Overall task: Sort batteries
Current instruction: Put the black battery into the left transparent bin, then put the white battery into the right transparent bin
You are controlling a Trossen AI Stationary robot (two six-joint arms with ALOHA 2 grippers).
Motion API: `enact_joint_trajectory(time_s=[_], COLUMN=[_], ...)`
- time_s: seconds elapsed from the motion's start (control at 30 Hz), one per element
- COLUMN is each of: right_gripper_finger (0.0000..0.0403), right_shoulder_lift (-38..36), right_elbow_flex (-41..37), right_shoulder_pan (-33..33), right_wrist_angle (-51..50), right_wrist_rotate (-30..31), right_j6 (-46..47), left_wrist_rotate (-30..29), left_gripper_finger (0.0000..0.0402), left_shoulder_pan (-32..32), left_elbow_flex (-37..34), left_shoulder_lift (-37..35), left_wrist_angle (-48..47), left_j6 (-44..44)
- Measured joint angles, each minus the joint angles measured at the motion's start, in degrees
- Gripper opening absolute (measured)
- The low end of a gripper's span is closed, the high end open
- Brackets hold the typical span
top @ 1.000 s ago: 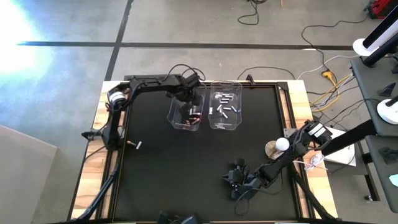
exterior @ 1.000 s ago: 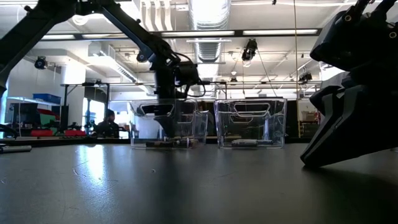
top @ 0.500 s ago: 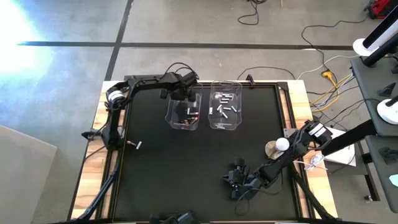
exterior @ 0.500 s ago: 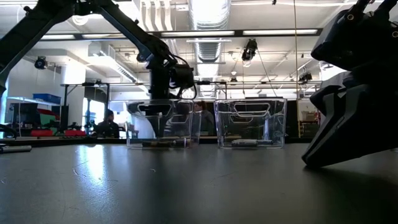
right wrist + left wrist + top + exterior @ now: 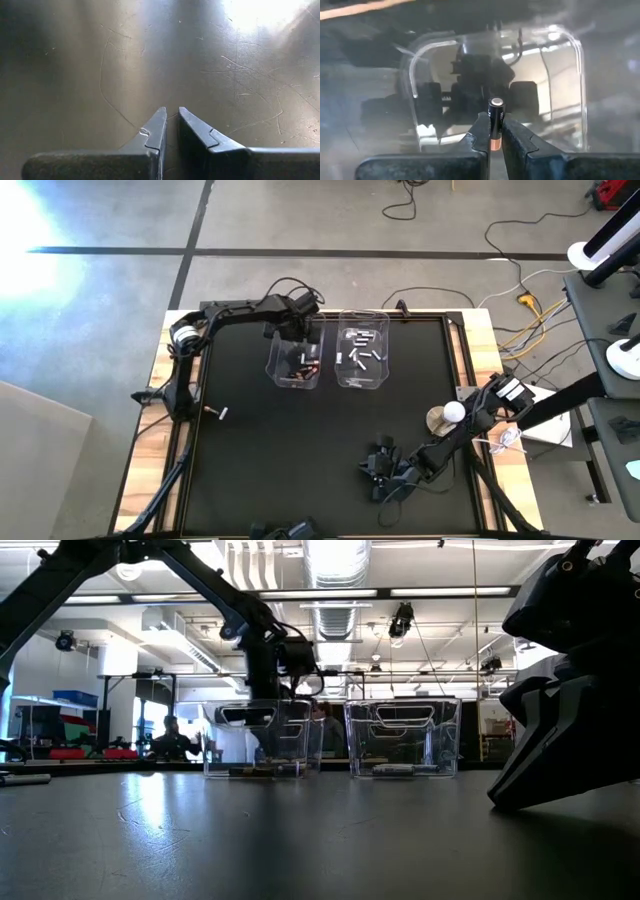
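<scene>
Bins (image 5: 295, 360) (image 5: 361, 358) hold separate dark and silvery batteries (image 5: 362, 356).

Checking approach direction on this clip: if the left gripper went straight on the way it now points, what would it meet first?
Probably the left clear bin: the left gripper, shut on a dark battery, points into it from above. Depth is unclear.

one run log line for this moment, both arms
left gripper: shut on dark battery, over left bin | right gripper: shut, empty, low over front right of mat | loose battery on mat
</scene>
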Motion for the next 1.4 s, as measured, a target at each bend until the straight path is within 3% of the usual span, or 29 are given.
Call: enact_joint_trajectory(time_s=[0.47, 0.87, 1.2, 1.4], right_gripper_finger=[0.0038, 0.0038, 0.0038, 0.0038], right_shoulder_lift=[0.00, 0.02, 0.09, 0.09], right_elbow_flex=[0.00, 0.00, 0.00, 0.00], right_shoulder_pan=[0.00, 0.00, 0.00, 0.00], right_wrist_angle=[0.02, 0.02, 0.00, 0.02], right_wrist_rotate=[0.07, 0.30, 0.42, 0.37], right_j6=[-0.08, -0.21, -0.68, -0.59], left_wrist_rotate=[-0.08, -0.31, -2.81, -5.21], left_gripper_finger=[0.0013, 0.0105, 0.0153, 0.0162], left_shoulder_pan=[-1.18, -1.18, -4.50, -11.38], left_elbow_flex=[-0.26, 0.56, 14.57, 21.25], left_shoulder_lift=[3.02, 3.13, 0.15, -3.36], left_wrist_angle=[-1.48, -2.24, -15.65, -26.29], left_j6=[5.83, 7.94, 13.79, 16.32])
